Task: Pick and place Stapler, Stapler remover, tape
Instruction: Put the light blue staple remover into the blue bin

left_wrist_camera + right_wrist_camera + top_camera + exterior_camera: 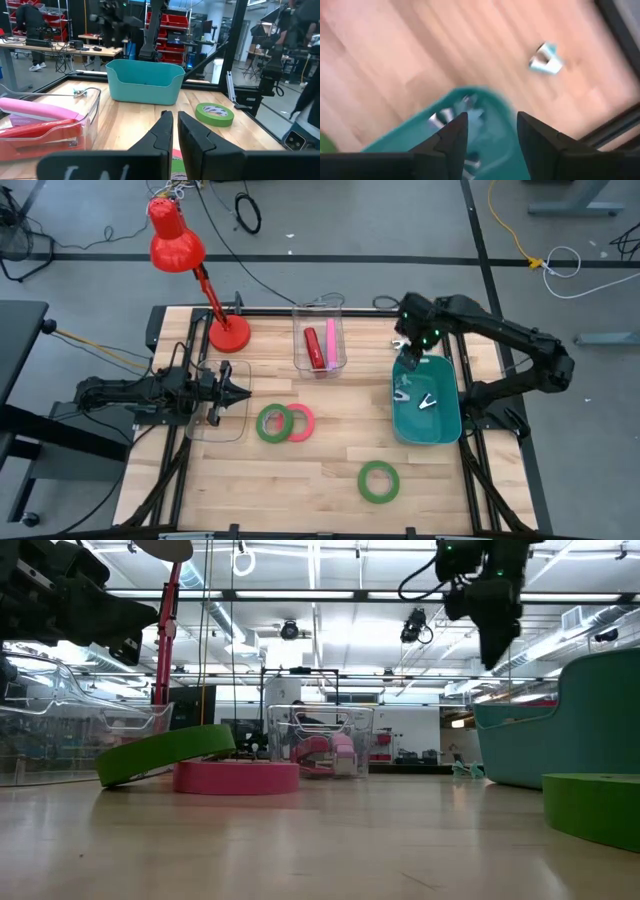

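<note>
Three tape rings lie on the wooden table: a green ring [272, 423] leans with one edge on a pink-red ring [300, 422], and another green ring [379, 481] lies flat near the front. A red stapler [311, 346] and a pink one [330, 345] lie in a clear bin [320, 365]. Staple removers [428, 402] lie in the teal bin [397, 410]; another one [545, 59] lies on the table beside its far end. My right gripper [492, 135] is open and empty above the teal bin's far end. My left gripper [243, 392] is shut and empty, left of the rings.
A red desk lamp [180, 245] stands with its base [228, 335] at the far left. Another clear bin lies under my left gripper. A black frame runs around the table's edge [470, 450]. Bare wood shows at the near left.
</note>
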`<state>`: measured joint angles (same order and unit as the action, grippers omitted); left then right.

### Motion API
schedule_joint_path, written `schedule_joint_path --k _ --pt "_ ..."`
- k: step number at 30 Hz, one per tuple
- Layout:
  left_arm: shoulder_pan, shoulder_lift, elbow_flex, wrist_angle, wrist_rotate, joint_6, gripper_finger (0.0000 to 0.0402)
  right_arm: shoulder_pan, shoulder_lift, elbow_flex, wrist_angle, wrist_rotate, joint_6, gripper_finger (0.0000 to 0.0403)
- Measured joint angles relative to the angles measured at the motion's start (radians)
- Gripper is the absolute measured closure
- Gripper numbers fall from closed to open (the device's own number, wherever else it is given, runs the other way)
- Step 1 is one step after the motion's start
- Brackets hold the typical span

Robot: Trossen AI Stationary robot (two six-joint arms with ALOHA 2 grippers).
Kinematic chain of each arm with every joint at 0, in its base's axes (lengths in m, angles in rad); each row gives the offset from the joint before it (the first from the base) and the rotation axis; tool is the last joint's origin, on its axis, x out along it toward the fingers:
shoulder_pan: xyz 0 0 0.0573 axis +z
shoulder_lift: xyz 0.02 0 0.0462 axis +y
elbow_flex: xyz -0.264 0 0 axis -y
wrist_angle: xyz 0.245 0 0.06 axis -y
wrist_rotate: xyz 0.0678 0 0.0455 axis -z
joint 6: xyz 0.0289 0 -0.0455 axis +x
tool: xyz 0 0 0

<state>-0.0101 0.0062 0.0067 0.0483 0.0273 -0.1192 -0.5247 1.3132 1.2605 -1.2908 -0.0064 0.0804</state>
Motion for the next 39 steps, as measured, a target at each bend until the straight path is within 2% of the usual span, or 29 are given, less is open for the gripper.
schedule_joint_path --k 6,13,16,20,30,35,37,39 --pt "0.0 0.0 0.0 0.0 0.0 0.0 0.0371 -0.099 0.106 0.124 0.017 0.001 -0.181 0.0239" --pt "0.0 0.0 0.0 0.0 0.0 0.0 0.0371 -0.21 0.227 0.205 0.018 -0.002 -0.273 0.0238" --pt "0.0 0.0 0.0 0.0 0.0 0.0 0.0371 -0.262 0.283 0.229 0.018 -0.003 -0.22 0.0238" --pt "0.0 0.0 0.0 0.0 0.0 0.0 0.0371 -0.301 0.345 0.234 0.021 -0.025 -0.025 0.0238" --pt "0.0 0.0 0.0 0.0 0.0 0.0 0.0371 -0.305 0.414 0.234 0.093 -0.029 0.309 0.0238" --pt "0.0 0.0 0.0 0.0 0.0 0.0 0.0371 -0.305 0.42 0.234 0.113 -0.029 0.326 0.0238" --pt "0.0 0.0 0.0 0.0 0.0 0.0 0.0371 -0.305 0.42 0.234 0.111 -0.029 0.251 0.0238" --pt "0.0 0.0 0.0 0.0 0.0 0.0 0.0371 -0.305 0.42 0.234 0.108 -0.028 0.09 0.0238"
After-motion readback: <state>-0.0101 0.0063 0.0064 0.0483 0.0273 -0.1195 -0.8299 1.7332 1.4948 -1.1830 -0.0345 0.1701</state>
